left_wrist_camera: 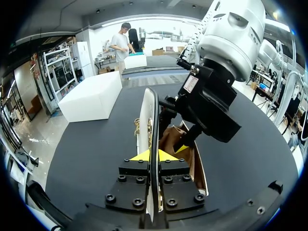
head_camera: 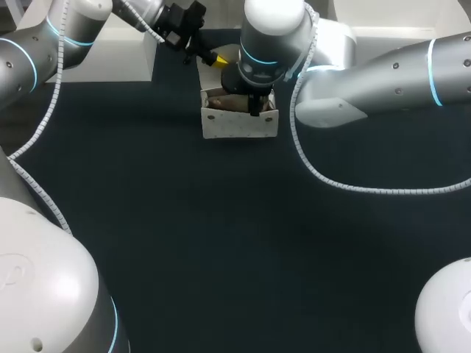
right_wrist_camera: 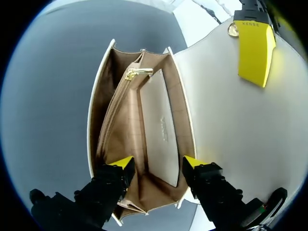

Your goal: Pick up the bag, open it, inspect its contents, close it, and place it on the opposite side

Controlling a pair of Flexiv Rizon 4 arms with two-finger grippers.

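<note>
Bag (head_camera: 239,123): white, boxy, tan-lined, standing upright on the dark table (head_camera: 221,243), mouth upward and open. Flap (left_wrist_camera: 145,120): thrown back off the mouth and held up at the bag's far side. Your left gripper (left_wrist_camera: 155,155) has it pinched, one yellow tip pressed to each face. Right gripper (right_wrist_camera: 158,163): directly over the bag's mouth, pointing down into it, fingers spread apart and gripping nothing. One tip sits above the lined compartment, the other near the wall on the flap's side. Contents, as your right wrist camera shows them: a zip pocket (right_wrist_camera: 120,125) in the lining with a gold pull (right_wrist_camera: 131,73) at one end, the zip apparently drawn shut. Beside it is a pale flat panel (right_wrist_camera: 156,130), slip pocket or card, you cannot tell which. No loose item shows. Step in hand, by my reading: inspection, with the bag opened and the look inside under way. Next move, as I judge it: close the right gripper's fingers, there at the bag, before the left lowers the flap over the bag. Fastening the flap and carrying the bag to the opposite side are not yet done.
</note>
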